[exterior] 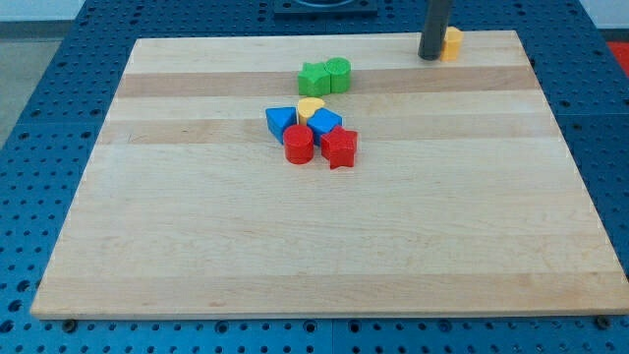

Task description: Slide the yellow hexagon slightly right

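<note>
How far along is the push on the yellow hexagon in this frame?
Done: my tip has reached the yellow hexagon near the board's top edge and stands against its left side. In hand: that is the side to push from for a rightward slide. Left: one frame cannot show whether the hexagon has moved. The cluster of green, blue, red and yellow blocks sits apart.

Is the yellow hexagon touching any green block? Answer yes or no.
No: the yellow hexagon sits alone by my tip, far from both green blocks.

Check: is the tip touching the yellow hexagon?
Cannot tell. In the camera view my tip sits at the yellow hexagon's left side and overlaps it, hiding any contact or gap.
</note>
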Tool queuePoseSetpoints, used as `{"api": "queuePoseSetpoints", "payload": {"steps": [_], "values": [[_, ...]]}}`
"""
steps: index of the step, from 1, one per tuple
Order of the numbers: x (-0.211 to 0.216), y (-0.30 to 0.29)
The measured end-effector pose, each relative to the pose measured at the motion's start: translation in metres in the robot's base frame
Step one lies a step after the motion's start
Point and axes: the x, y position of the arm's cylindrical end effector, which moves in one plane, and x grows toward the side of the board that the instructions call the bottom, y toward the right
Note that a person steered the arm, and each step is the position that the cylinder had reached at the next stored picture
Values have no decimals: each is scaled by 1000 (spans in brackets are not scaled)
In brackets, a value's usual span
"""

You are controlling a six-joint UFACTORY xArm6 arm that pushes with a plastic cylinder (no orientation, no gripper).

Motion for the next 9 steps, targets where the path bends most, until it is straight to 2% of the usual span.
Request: {"api": "queuePoseSetpoints", "payload": {"steps": [1,3,9], "values": [[0,-6],[-28,-20],[-23,23]]}}
